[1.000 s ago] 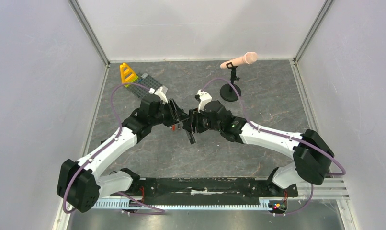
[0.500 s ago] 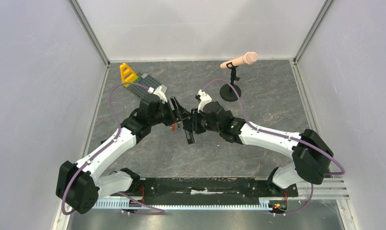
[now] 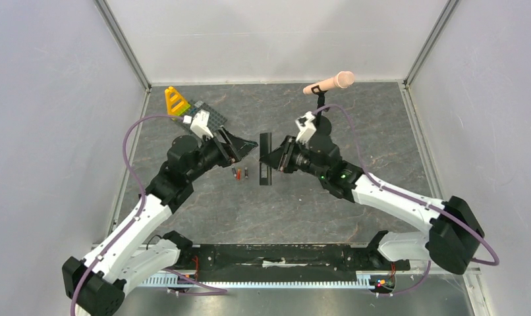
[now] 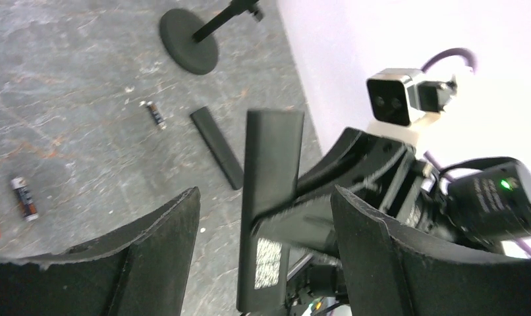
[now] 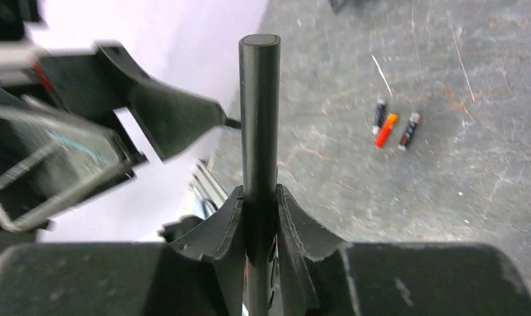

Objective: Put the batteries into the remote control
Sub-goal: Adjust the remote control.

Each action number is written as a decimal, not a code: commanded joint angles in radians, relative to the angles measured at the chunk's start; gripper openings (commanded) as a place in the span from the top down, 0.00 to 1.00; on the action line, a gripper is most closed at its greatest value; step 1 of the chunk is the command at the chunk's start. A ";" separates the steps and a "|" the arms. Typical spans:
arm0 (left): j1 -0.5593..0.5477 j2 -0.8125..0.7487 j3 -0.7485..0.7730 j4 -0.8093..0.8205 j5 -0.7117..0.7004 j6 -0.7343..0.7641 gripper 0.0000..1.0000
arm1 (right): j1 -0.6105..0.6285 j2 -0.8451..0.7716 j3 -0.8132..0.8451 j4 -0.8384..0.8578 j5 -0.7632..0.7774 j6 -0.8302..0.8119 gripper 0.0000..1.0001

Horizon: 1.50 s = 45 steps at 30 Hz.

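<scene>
My right gripper [image 3: 269,160] [image 5: 259,204] is shut on the remote control [image 3: 266,160] [image 5: 259,99], a slim black bar held edge-on above the table. In the left wrist view the remote control [image 4: 271,178] shows its plain side and a white label. My left gripper [image 3: 248,150] [image 4: 264,194] is open, just left of the remote and not touching it. Three batteries [image 3: 240,174] [image 5: 385,128], one of them red-orange, lie on the table below the grippers. Two dark batteries [image 4: 24,197] also show in the left wrist view.
A slim black strip [image 4: 217,146] lies flat on the table near the batteries. A microphone stand [image 3: 317,124] [image 4: 189,39] is at the back right. A yellow toy [image 3: 176,101] and a grey studded plate [image 3: 207,117] sit at the back left.
The left gripper has opened, let go of the remote and risen. The right gripper has closed on it and carried it up, uncovering the batteries on the table.
</scene>
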 commanded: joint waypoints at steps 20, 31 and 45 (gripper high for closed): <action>-0.093 -0.002 -0.163 0.592 0.177 -0.328 0.27 | -0.037 -0.103 -0.162 0.686 0.222 0.521 0.87; -0.123 0.029 -0.161 0.641 0.142 -0.345 0.88 | -0.005 -0.113 -0.163 0.643 0.282 0.478 0.82; -0.122 -0.058 -0.003 0.141 0.337 0.021 0.98 | -0.109 -0.428 -0.208 0.166 0.197 0.108 0.02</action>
